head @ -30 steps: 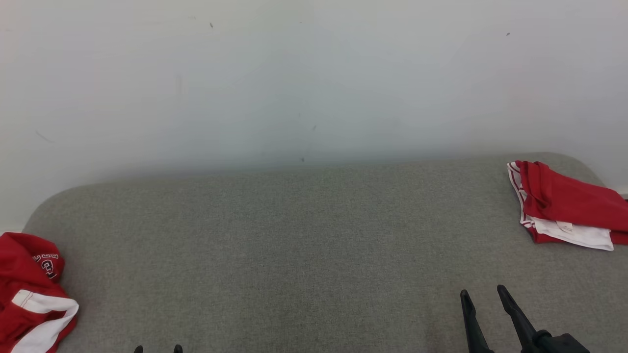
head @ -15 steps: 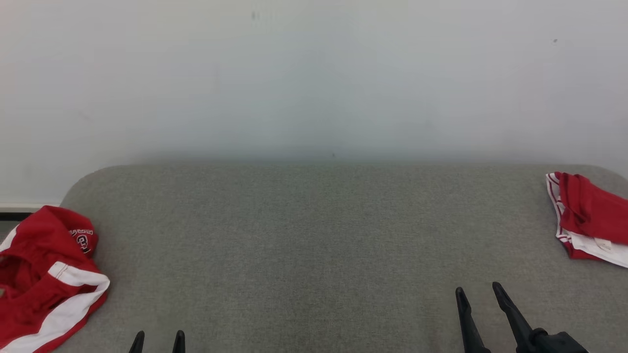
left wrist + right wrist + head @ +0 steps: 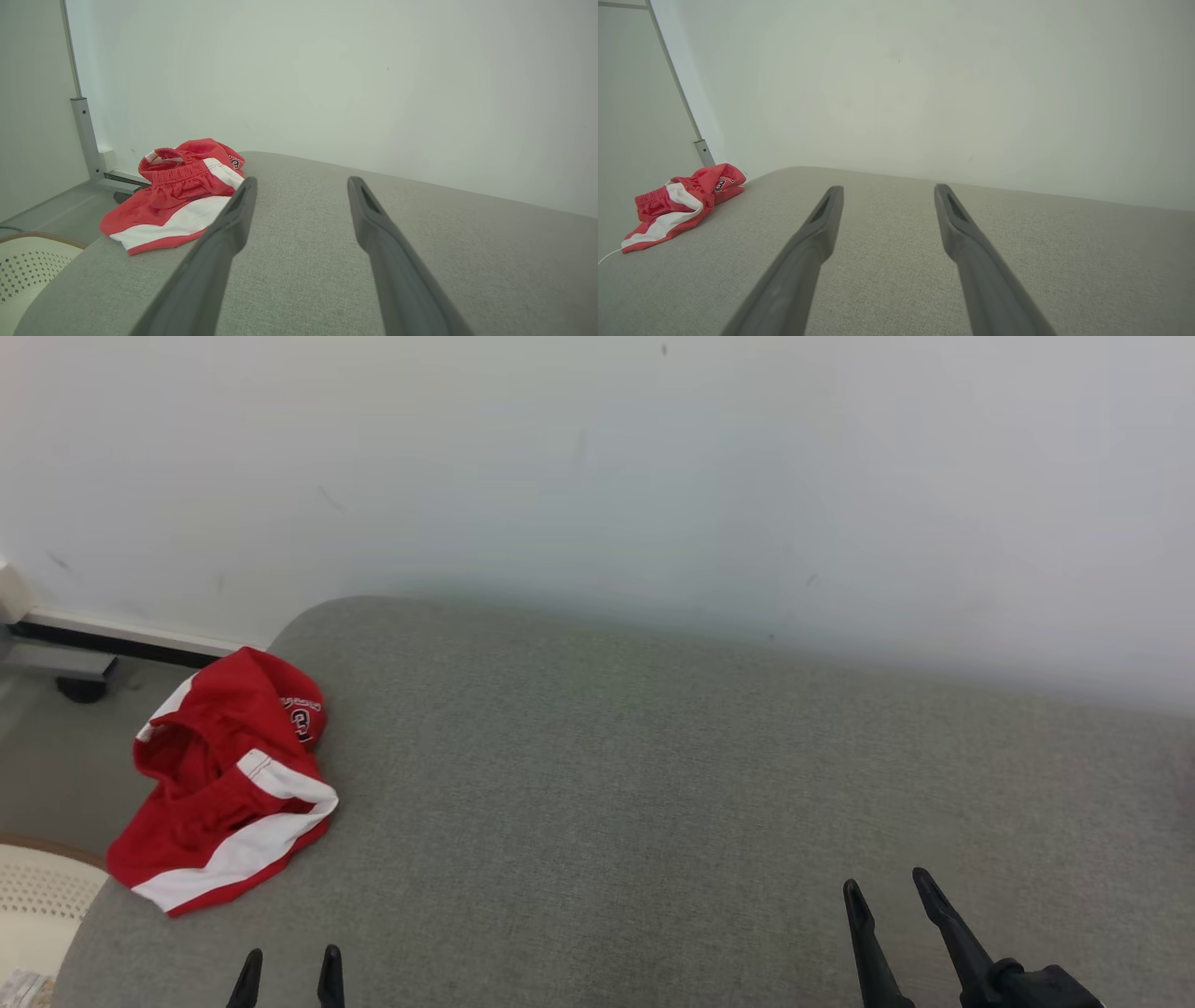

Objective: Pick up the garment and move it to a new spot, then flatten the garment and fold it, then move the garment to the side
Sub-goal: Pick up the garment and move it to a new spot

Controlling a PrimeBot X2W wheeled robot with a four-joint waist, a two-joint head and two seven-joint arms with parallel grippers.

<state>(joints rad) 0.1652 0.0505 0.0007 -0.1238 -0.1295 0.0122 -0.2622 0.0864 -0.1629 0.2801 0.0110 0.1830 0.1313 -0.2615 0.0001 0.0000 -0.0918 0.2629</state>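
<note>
The red-and-white garment (image 3: 224,784) is lying crumpled at the left end of the grey cushion (image 3: 607,784), right at its edge. The left gripper (image 3: 291,954) and right gripper (image 3: 887,882) are hovering over the cushion's near edge, fingers spread and holding nothing. The pickup is probably going best with the left gripper reaching toward the cushion's left end and pinching the raised, bunched waistband, not the flat hem.

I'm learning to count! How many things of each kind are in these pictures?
Red and white garment: 1
Grippers: 2, the left gripper and the right gripper
Grey cushion: 1
White basket: 1
Total: 5
</note>
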